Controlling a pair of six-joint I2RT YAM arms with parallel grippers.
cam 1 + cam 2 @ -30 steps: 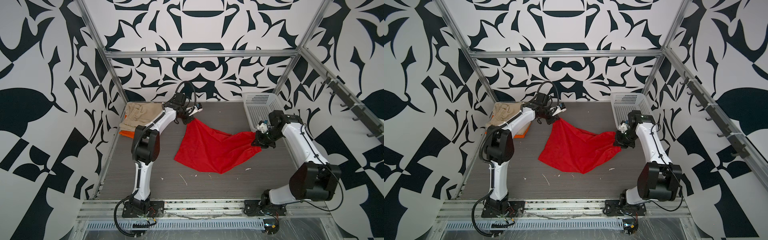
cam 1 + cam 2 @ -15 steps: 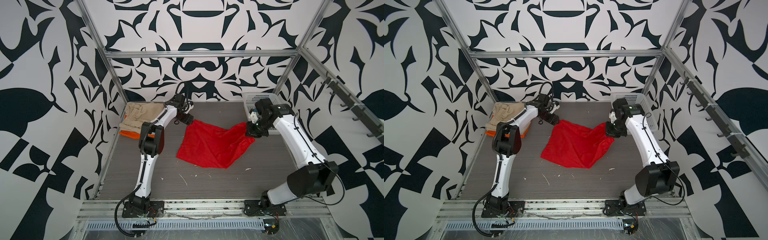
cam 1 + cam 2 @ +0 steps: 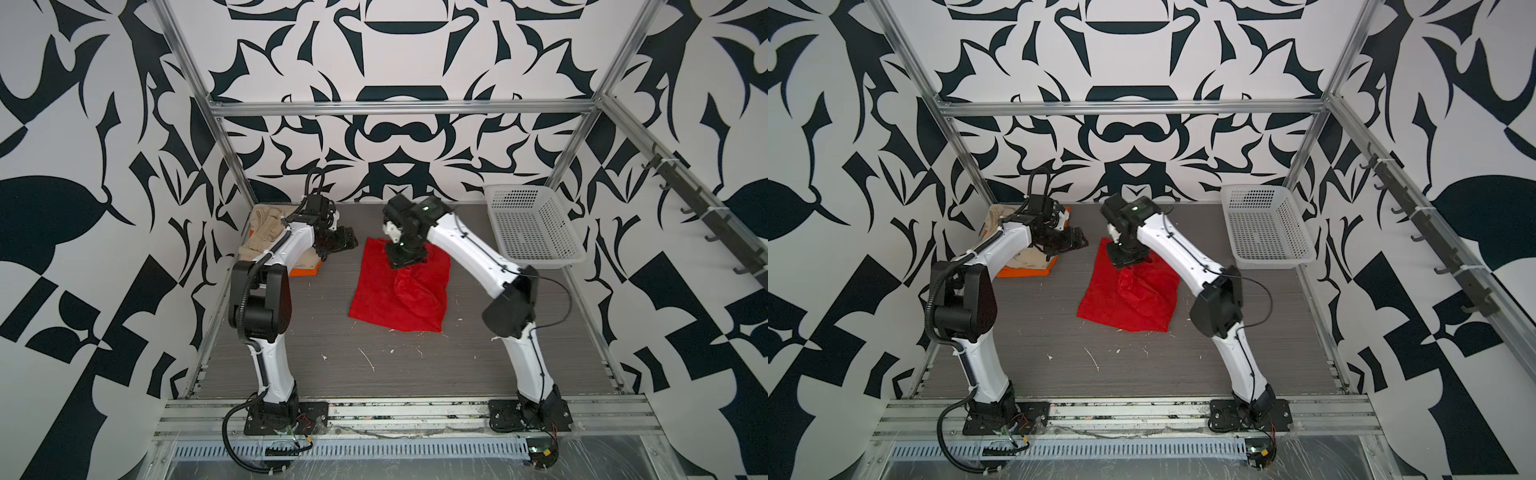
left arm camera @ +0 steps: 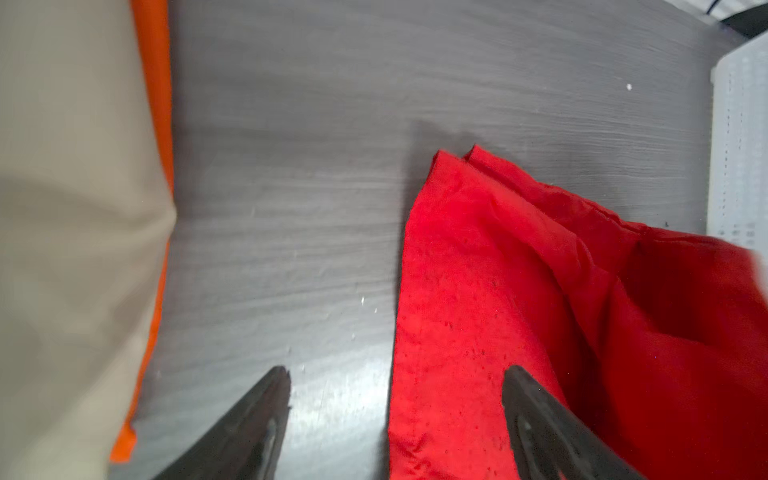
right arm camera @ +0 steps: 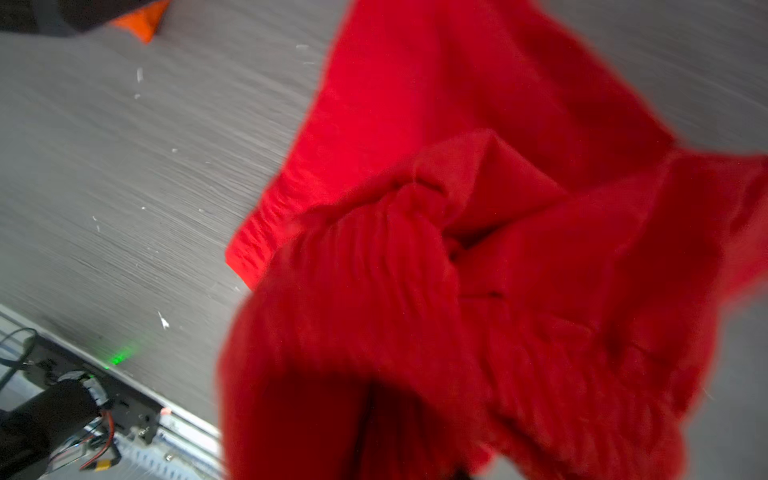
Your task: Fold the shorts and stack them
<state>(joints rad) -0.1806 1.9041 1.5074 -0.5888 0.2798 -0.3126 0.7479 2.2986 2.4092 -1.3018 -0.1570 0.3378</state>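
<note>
The red shorts (image 3: 399, 299) (image 3: 1125, 299) lie mid-table, doubled over on themselves with a bunched hump on their right half. My right gripper (image 3: 405, 259) hangs over their far edge. In the right wrist view red cloth (image 5: 457, 249) drapes over the jaws and hides them. My left gripper (image 4: 397, 370) (image 3: 345, 241) is open and holds nothing, low over the table at the left edge of the red shorts (image 4: 540, 291). At the back left, the beige shorts (image 3: 266, 228) (image 4: 62, 208) rest folded on the orange shorts (image 3: 305, 272) (image 4: 156, 83).
A white perforated basket (image 3: 532, 226) (image 3: 1262, 226) stands at the back right by the frame post. Small white scraps dot the grey table (image 3: 374, 365) in front of the red shorts. Metal frame rails run round the table edges.
My right gripper swept left and toward the back with its end of the red shorts, laying that half over the rest. My left gripper let go of the far red corner and opened.
</note>
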